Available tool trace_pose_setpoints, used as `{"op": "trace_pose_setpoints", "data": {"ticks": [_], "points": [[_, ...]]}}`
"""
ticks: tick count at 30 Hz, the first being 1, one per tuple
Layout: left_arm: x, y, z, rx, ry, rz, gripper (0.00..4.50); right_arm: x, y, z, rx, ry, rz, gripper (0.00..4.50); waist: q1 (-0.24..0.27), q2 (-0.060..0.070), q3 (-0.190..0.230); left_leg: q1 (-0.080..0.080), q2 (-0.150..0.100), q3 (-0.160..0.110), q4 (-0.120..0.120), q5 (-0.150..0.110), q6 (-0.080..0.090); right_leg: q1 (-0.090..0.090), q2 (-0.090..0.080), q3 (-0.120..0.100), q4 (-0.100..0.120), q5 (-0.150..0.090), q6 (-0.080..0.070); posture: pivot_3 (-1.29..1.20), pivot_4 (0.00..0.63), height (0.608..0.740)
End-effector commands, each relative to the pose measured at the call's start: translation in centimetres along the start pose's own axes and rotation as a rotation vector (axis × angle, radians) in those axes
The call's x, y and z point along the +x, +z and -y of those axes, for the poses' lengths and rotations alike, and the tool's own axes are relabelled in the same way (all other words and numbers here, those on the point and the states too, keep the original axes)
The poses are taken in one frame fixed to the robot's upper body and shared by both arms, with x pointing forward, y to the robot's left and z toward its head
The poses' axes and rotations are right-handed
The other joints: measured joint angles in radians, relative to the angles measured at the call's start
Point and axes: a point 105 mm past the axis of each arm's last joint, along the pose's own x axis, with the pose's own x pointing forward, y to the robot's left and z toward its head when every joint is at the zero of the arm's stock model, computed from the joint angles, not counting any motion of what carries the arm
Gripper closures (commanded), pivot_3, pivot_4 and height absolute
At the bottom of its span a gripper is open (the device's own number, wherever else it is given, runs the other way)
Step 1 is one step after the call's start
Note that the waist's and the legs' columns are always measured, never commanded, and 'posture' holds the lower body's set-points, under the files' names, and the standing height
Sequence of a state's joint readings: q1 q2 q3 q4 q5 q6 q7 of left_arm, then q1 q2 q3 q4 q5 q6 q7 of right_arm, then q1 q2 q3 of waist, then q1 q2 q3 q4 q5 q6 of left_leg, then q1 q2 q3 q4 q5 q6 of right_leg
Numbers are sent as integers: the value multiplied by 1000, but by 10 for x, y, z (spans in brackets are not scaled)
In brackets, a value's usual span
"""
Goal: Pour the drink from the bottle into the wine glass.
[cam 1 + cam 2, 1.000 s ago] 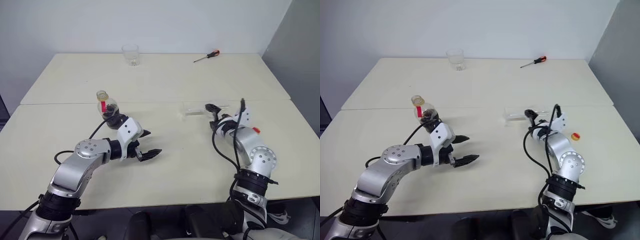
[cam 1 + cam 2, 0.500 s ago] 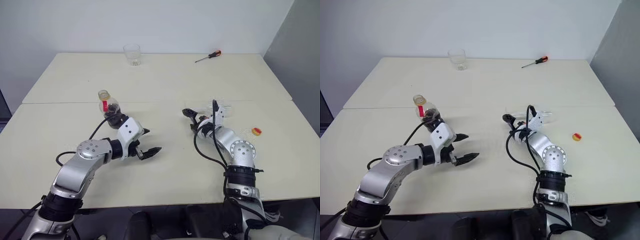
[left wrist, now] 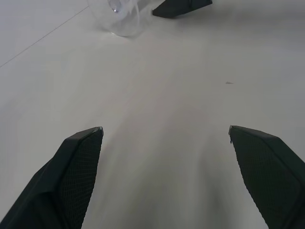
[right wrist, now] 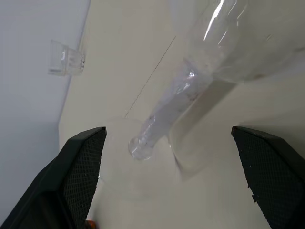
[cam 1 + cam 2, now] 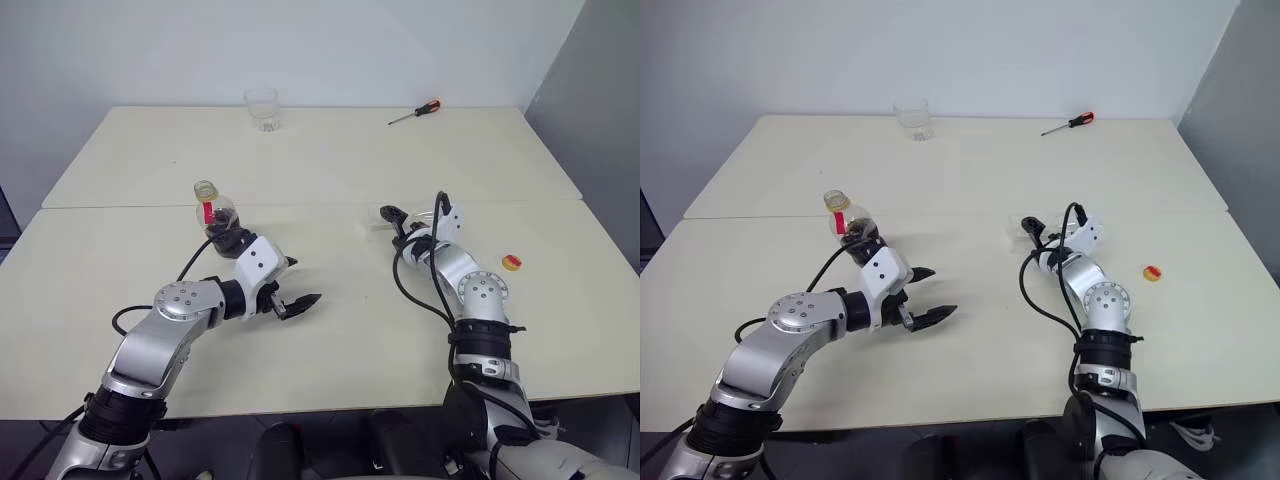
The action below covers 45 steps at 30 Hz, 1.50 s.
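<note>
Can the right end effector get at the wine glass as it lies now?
Probably yes: the wine glass lies on its side just ahead of the open right end effector, with nothing in between.

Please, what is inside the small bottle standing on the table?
The bottle is clear in its upper part; dark drink sits low in it. The left arm covers its base, so the amount cannot be seen.

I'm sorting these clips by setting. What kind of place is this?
Probably a lab or test room, not a home: a bare cream table against a blank white wall, with just a screwdriver, a tumbler, a wine glass, a small bottle and an orange cap.
</note>
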State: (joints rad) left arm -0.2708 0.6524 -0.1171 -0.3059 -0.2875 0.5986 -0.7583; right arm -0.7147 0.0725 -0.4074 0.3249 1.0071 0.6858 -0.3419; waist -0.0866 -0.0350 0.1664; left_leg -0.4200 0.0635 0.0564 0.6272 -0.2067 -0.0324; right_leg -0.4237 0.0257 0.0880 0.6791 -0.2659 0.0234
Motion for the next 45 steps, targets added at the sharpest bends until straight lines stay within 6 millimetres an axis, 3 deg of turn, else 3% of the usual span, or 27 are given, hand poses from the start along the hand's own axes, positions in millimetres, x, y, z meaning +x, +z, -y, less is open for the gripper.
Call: {"op": "trace_pose_setpoints", "data": {"ticks": [1, 8, 9, 12, 19, 23, 28, 31, 37, 45], "points": [[0, 11, -1, 44, 3, 37, 17, 9, 9, -8, 4, 36, 34, 0, 0, 0, 0, 0, 0, 0, 0, 0, 0, 0, 0, 0, 0, 0, 0, 0, 150, 740], [-2, 10, -1, 47, 15, 32, 17, 29, 17, -10, 6, 27, 83, 0, 0, 0, 0, 0, 0, 1, 0, 0, 0, 0, 0, 0, 0, 0, 0, 0, 150, 740], [-2, 10, -1, 46, 17, 32, 5, 30, 17, -8, 2, 20, 85, 177, 0, 0, 0, 0, 0, 1, 0, 0, 0, 0, 0, 0, 0, 0, 0, 0, 150, 740], [-3, 9, -2, 44, 25, 31, 0, 33, 16, -5, -6, 13, 86, 923, 0, 0, 0, 0, 0, 1, 0, 0, 0, 0, 0, 0, 0, 0, 0, 0, 150, 740], [-2, 8, -2, 43, 30, 29, 0, 31, 23, 2, -83, -13, 115, 3449, 0, 0, 0, 0, 0, 1, 0, 0, 0, 0, 0, 0, 1, 0, 0, 0, 150, 740], [1, 10, -3, 47, 29, 35, 0, 27, 32, -6, -189, 11, 150, 4297, 7, 0, 0, 1, 0, 0, 0, 0, 0, 2, -1, -1, 1, 0, 0, 0, 150, 740], [1, 11, -5, 54, 35, 39, 0, 14, 46, -39, -569, 101, 296, 4297, 10, 0, 0, 0, -1, 1, 1, 0, 0, 1, -4, 0, 0, 0, 0, 0, 150, 740], [1, 12, -6, 60, 41, 43, 0, 2, 41, -60, -815, 203, 401, 4297, 8, 0, 0, 0, -1, 1, 0, 0, 0, 0, -5, 1, 0, -1, 2, 0, 150, 740], [2, 12, -8, 65, 49, 43, 0, -16, 3, -72, -1104, 343, 514, 4297, -2, 0, 0, 0, 0, 0, 0, 0, 0, -1, -3, 2, 1, -1, 2, 0, 150, 740], [4, 14, -6, 65, 39, 43, 0, 0, -47, -88, -1142, 457, 473, 4298, 0, 0, 0, 1, -1, 0, 0, 0, 0, -1, -2, 1, 2, -1, 2, 0, 150, 740]]}}
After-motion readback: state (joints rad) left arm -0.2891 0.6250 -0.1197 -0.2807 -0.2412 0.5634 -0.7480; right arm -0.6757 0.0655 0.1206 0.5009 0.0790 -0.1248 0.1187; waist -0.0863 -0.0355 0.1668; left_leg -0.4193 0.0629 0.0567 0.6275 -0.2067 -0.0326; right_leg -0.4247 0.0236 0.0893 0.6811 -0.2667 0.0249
